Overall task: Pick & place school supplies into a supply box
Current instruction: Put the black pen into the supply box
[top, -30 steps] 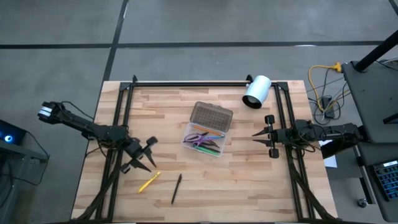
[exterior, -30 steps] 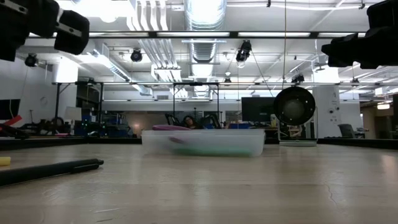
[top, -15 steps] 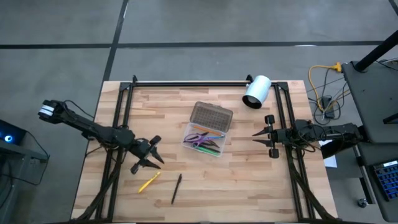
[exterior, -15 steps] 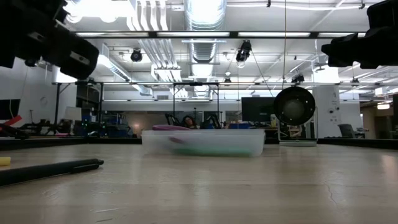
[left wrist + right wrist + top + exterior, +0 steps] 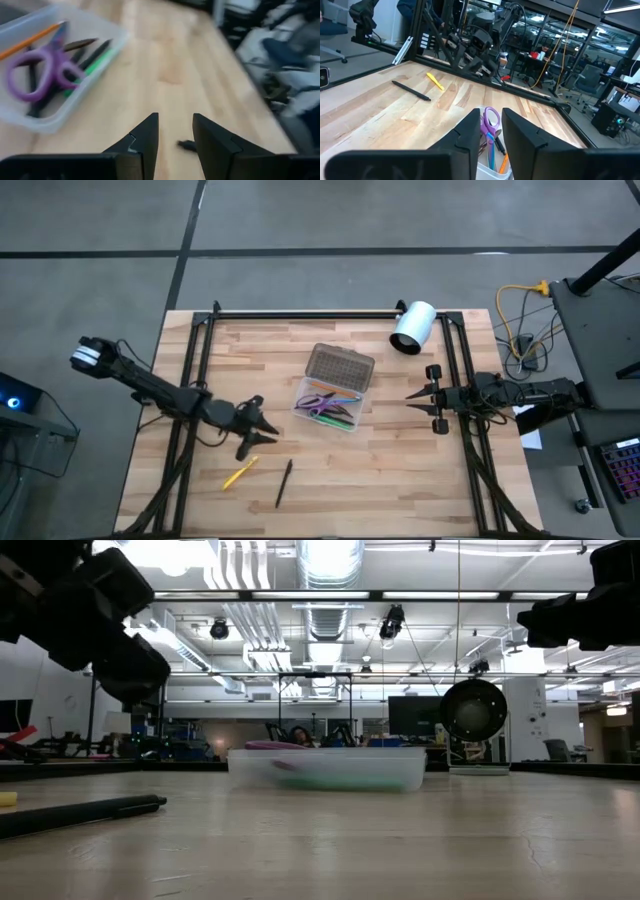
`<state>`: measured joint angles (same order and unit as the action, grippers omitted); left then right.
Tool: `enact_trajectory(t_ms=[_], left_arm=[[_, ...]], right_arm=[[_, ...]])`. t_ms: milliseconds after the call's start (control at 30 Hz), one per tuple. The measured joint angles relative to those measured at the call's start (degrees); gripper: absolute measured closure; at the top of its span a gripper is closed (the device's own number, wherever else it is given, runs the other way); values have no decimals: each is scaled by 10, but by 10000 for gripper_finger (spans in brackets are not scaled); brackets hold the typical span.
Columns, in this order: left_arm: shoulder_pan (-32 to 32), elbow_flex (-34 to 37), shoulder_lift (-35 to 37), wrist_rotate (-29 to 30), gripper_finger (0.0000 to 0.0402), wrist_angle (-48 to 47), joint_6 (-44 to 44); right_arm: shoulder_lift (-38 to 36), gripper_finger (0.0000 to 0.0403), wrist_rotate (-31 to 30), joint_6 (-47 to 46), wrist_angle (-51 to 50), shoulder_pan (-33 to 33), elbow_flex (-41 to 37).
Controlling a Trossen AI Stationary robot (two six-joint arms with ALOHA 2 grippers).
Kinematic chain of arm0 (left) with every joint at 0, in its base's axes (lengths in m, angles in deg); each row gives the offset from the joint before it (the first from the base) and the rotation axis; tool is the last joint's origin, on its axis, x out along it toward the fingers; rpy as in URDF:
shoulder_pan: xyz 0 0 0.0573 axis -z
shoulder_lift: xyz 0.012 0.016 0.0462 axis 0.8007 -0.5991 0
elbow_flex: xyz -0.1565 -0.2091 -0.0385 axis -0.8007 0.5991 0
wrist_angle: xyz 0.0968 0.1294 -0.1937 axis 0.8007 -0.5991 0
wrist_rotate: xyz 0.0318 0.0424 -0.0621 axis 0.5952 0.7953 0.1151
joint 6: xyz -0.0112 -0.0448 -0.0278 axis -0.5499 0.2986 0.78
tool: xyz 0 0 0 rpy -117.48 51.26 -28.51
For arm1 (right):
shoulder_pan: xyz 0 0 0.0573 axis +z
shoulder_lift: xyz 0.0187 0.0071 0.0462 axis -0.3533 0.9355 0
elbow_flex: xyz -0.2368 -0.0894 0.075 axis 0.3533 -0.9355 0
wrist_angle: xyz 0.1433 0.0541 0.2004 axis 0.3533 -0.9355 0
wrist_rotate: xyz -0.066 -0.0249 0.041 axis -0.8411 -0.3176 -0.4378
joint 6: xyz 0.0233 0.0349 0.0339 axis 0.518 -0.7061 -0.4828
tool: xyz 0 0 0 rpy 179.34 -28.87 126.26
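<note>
From above, one supply box (image 5: 334, 390) sat mid-bench, lid open, holding several pens and one pair of scissors (image 5: 318, 402). One yellow pen (image 5: 239, 472) and one black pen (image 5: 284, 482) lay loose near the front edge, with bare bench around them. The left gripper (image 5: 262, 430) hovered beside them, fingers spread and empty. The right gripper (image 5: 412, 397) waited by the right edge, fingers slightly apart, empty.

At bench level, the black pen (image 5: 80, 813) lay left of the box (image 5: 328, 768).

The left wrist view showed the scissors (image 5: 37, 70) inside the box.
</note>
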<state>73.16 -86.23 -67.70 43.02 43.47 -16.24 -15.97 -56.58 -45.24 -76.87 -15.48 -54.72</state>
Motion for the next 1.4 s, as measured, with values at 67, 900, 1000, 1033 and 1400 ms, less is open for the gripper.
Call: enact_trajectory(t_ms=[67,900,1000,1033,1400], left_arm=[[8,-23,-15,41,297,-32,22],[132,-410,-267,281,297,-644,431],[138,-440,-302,280,297,-663,461],[140,-449,-313,279,297,-663,463],[159,-533,-383,200,297,-704,565]], right_arm=[[0,335,0,0,0,0,0],[0,331,0,0,0,0,0],[0,334,0,0,0,0,0],[0,335,0,0,0,0,0],[0,321,0,0,0,0,0]])
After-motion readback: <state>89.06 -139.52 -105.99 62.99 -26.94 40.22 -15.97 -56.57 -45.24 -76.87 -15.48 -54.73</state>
